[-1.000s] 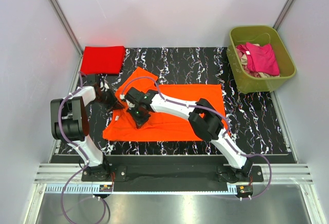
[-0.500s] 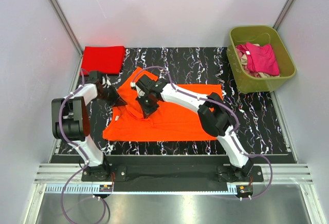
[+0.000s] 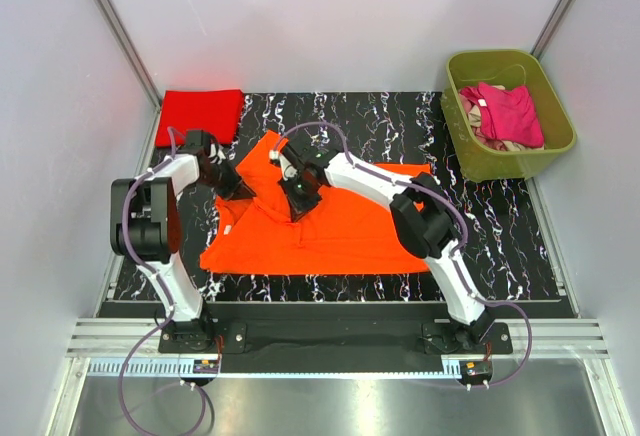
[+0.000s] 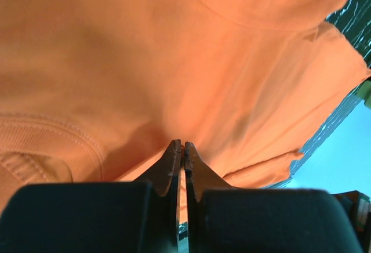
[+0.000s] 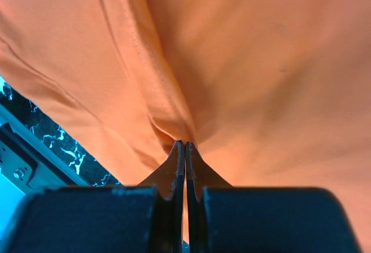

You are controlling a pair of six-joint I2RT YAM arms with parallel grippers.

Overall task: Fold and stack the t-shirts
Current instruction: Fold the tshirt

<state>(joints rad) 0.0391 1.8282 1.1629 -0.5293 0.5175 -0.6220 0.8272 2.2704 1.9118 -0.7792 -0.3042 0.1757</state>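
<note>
A bright orange t-shirt [image 3: 345, 231] lies spread on the black marbled table [image 3: 490, 226], its left part bunched and lifted. My left gripper [image 3: 236, 188] is shut on the cloth at the shirt's left edge; the left wrist view shows orange cloth [image 4: 174, 61] pinched between the closed jaws [image 4: 183, 144]. My right gripper [image 3: 300, 206] is shut on a fold of the same shirt, and its wrist view shows a seam of orange cloth [image 5: 261, 61] drawn into its tips [image 5: 185, 144]. A folded red t-shirt [image 3: 200, 116] lies at the far left corner. Magenta [image 3: 512, 111] and beige [image 3: 468, 121] t-shirts sit in the tub.
An olive-green plastic tub [image 3: 560, 141] stands at the far right of the table. White walls with metal rails close in the table on the left, back and right. Both arms cross over the left half of the table.
Both grippers have moved away from the near edge and a little to the right, dragging the orange shirt's left part with them. The shirt's left side has bunched up.
</note>
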